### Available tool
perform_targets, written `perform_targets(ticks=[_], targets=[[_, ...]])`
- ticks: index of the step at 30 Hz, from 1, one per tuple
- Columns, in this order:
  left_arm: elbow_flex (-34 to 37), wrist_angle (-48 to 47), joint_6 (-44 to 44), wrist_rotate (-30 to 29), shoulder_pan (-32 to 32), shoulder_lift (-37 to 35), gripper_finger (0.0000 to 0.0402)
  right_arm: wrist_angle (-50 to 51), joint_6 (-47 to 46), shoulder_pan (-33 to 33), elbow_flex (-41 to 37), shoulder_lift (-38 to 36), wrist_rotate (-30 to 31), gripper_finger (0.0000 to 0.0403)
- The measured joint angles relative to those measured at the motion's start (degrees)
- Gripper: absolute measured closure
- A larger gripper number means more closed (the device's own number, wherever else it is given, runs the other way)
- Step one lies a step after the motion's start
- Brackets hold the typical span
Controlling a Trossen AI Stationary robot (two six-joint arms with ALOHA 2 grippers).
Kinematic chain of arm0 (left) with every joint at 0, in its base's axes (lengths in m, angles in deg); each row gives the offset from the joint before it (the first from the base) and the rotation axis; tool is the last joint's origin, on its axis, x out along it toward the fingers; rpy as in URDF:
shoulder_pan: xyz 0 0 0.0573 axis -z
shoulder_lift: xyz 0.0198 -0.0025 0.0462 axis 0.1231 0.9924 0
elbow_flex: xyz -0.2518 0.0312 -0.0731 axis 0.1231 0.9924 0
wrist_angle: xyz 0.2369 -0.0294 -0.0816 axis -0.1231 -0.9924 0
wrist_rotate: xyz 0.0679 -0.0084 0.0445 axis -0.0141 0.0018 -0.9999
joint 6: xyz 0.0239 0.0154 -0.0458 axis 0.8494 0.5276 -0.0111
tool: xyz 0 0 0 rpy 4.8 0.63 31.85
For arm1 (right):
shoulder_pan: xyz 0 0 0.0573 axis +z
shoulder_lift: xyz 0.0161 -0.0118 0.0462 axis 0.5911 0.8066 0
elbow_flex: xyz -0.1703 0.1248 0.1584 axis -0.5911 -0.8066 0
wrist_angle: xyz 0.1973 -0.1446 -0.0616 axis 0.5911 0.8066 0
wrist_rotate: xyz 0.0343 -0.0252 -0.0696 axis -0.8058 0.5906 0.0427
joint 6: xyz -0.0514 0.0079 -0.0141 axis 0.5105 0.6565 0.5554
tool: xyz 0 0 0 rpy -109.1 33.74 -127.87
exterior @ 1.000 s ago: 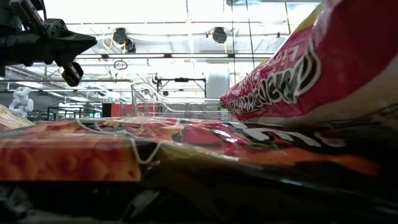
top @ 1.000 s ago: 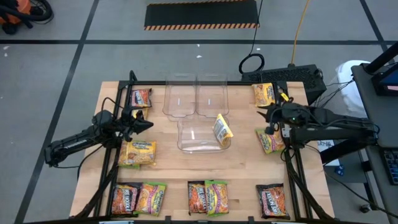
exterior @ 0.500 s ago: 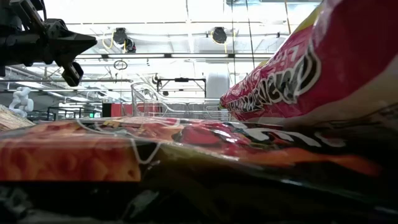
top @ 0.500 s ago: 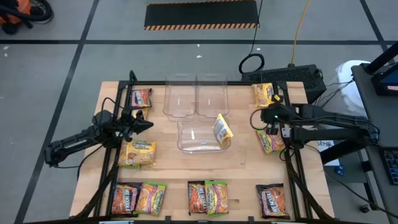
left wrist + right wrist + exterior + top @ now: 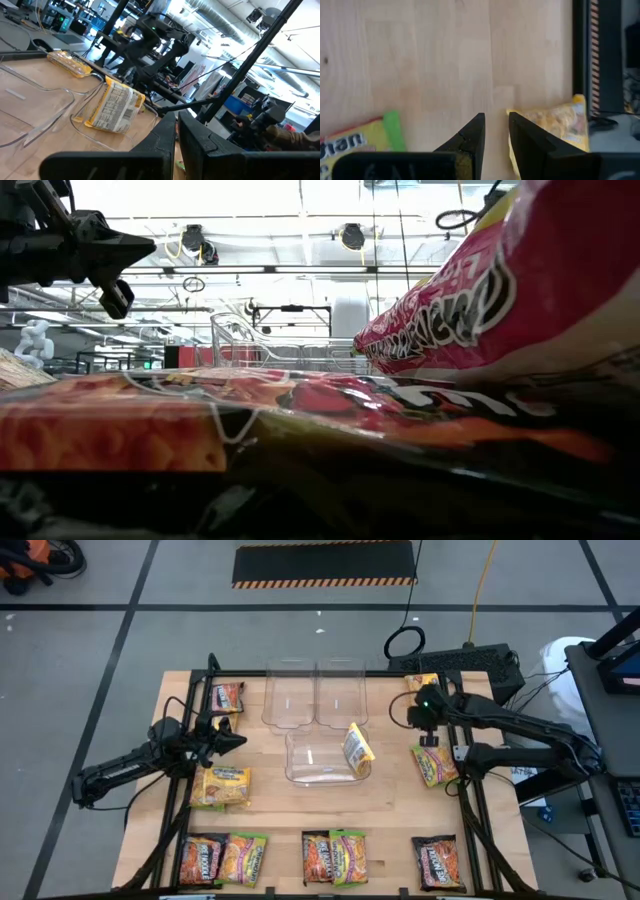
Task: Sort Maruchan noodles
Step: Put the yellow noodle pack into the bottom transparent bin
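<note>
Twelve-odd Maruchan noodles [image 5: 222,786] lie scattered about the table [image 5: 400,815]. We take the front bin [image 5: 300,776] as our mark. One yellow packet [image 5: 357,748] already leans in its right end, so the sort looks barely begun.

The right gripper [image 5: 495,120] hangs well right of the front bin. It points down at bare wood, fingers slightly apart with nothing between them. A yellow corner packet [image 5: 555,122] lies just beside one finger. A lime-green packet [image 5: 365,142] lies farther off on the other side.

We judge the step to be a reach for the yellow corner packet. The next move calls for a small shift over it, then a descent and a pinch.

Room is tight there, with the table edge and frame rail just beyond that packet. The wood between it and the front bin is open. The left gripper [image 5: 235,738] waits left of the front bin.
</note>
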Motion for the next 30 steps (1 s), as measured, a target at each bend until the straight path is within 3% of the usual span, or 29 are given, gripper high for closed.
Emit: perform_targets(ticks=[13, 20, 30], targets=[[0.0, 0.0, -0.01, 0.01, 0.0, 0.0, 0.0376, -4.44, 3.24, -12.11, 0.02, 10.04, -5.84, 0.0319], [0.0, -0.01, 0.0, 0.01, 0.0, -0.01, 0.0376, -9.73, 4.51, -16.44, 0.02, 13.84, -7.48, 0.0319], [0.0, 0.01, 0.0, 0.01, 0.0, -0.01, 0.0376, -9.66, 5.23, -20.95, 0.02, 18.38, -10.06, 0.0319]])
